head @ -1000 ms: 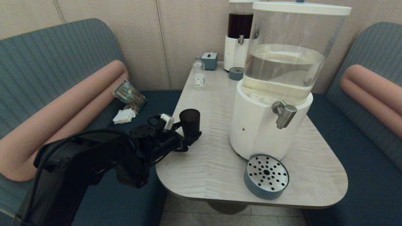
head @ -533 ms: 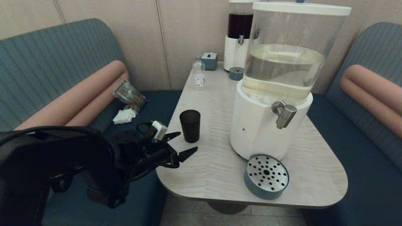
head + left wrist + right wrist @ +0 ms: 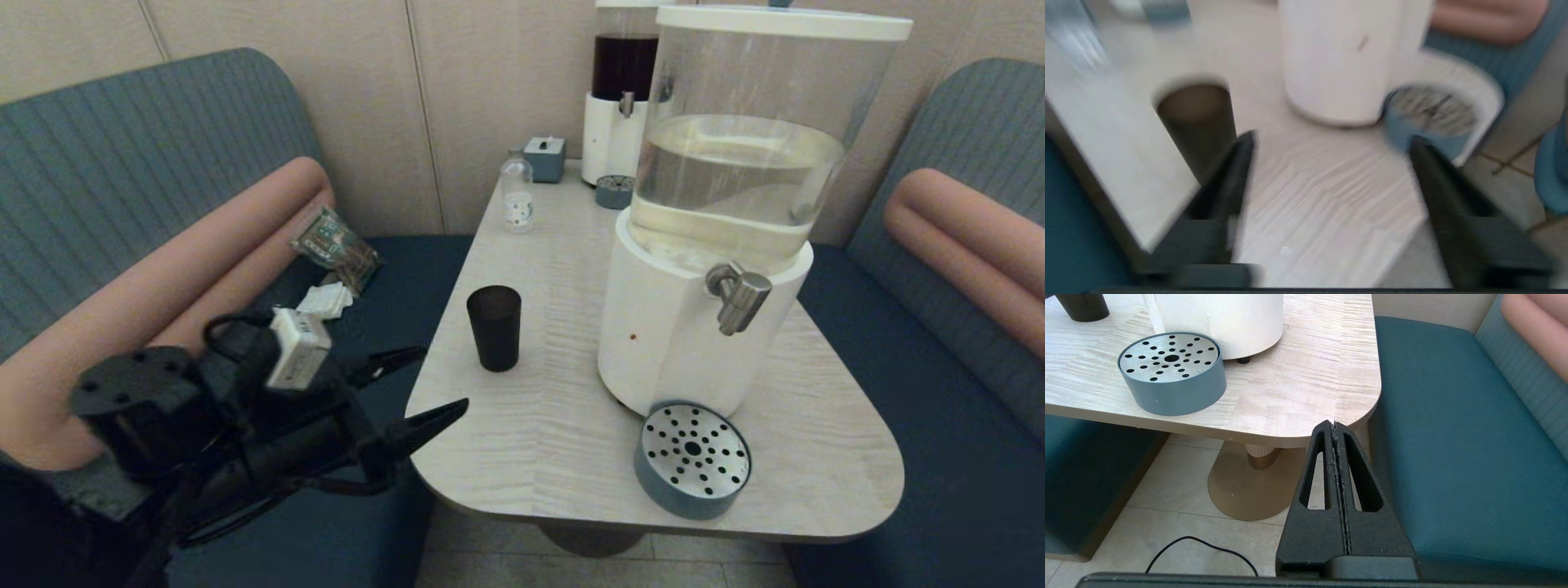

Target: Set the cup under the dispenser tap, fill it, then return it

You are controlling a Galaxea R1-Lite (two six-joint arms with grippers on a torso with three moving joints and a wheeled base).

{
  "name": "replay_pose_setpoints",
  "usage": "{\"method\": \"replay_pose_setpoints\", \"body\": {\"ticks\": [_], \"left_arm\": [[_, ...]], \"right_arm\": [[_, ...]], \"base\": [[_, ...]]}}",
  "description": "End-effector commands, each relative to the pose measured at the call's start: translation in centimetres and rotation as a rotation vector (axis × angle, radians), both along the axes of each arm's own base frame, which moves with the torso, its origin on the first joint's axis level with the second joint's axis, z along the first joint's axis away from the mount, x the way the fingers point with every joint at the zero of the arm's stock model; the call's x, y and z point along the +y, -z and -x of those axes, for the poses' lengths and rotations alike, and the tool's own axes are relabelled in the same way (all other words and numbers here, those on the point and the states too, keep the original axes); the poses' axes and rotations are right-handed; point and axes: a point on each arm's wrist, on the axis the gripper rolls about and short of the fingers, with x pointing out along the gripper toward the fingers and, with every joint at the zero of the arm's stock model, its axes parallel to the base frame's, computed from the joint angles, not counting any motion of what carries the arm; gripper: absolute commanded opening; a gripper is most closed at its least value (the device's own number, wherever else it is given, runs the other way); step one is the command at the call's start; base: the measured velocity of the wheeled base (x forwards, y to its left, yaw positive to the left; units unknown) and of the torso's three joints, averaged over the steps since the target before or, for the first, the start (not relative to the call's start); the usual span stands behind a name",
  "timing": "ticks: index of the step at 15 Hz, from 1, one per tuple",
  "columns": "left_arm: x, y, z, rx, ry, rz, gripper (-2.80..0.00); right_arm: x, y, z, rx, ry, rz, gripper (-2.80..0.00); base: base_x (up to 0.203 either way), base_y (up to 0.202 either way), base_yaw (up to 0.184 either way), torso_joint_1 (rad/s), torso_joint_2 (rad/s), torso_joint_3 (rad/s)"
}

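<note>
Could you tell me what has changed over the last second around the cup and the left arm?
The left gripper let go of the cup and drew back off the table's left edge, fingers open. The cup stayed upright on the table, left of the dispenser tap. The right gripper is parked, shut, beside the table.

No text, brand, number or sign can be read anywhere in these views. A printed band is seen on the small clear bottle (image 3: 517, 194) at the far end of the table (image 3: 563, 425), but its marks are too small to be made out. A patterned print is carried by the crumpled packet (image 3: 335, 247) on the bench seat, and nothing on it can be deciphered either. The white module (image 3: 298, 358) mounted on the left arm shows no legible marking. The large dispenser (image 3: 718, 229) bears no readable label.
</note>
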Motion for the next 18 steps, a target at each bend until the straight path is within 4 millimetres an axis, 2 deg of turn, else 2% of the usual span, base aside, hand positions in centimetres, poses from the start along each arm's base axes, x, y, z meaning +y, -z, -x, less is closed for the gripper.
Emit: {"method": "replay_pose_setpoints", "body": {"ticks": [1, 5, 9, 13, 16, 18], "left_arm": [[1.4, -3.7, 4.8, -0.157, -0.005, 0.049, -2.80], [3.6, -6.4, 11.0, -0.316, -0.160, 0.141, -2.80], [5.8, -8.5, 16.9, -0.401, -0.340, 0.229, -2.80], [7.6, -9.1, 22.5, -0.422, -0.504, 0.262, -2.80], [8.1, -9.3, 25.7, -0.469, -0.596, 0.290, -2.80], [8.1, -9.4, 26.8, -0.496, -0.632, 0.306, -2.80]], "right_arm": [[0.0, 0.3, -0.1, 0.010, 0.000, 0.000, -2.80], [0.0, 0.3, -0.1, 0.010, -0.001, 0.000, -2.80], [0.0, 0.3, -0.1, 0.010, -0.001, 0.000, -2.80], [0.0, 0.3, -0.1, 0.010, -0.001, 0.000, -2.80], [0.0, 0.3, -0.1, 0.010, -0.001, 0.000, -2.80], [0.0, 0.3, -0.1, 0.010, -0.001, 0.000, -2.80]], "base": [[0.000, 0.000, 0.000, 0.000, 0.00, 0.000], [0.000, 0.000, 0.000, 0.000, 0.00, 0.000], [0.000, 0.000, 0.000, 0.000, 0.00, 0.000], [0.000, 0.000, 0.000, 0.000, 0.00, 0.000], [0.000, 0.000, 0.000, 0.000, 0.00, 0.000], [0.000, 0.000, 0.000, 0.000, 0.00, 0.000]]}}
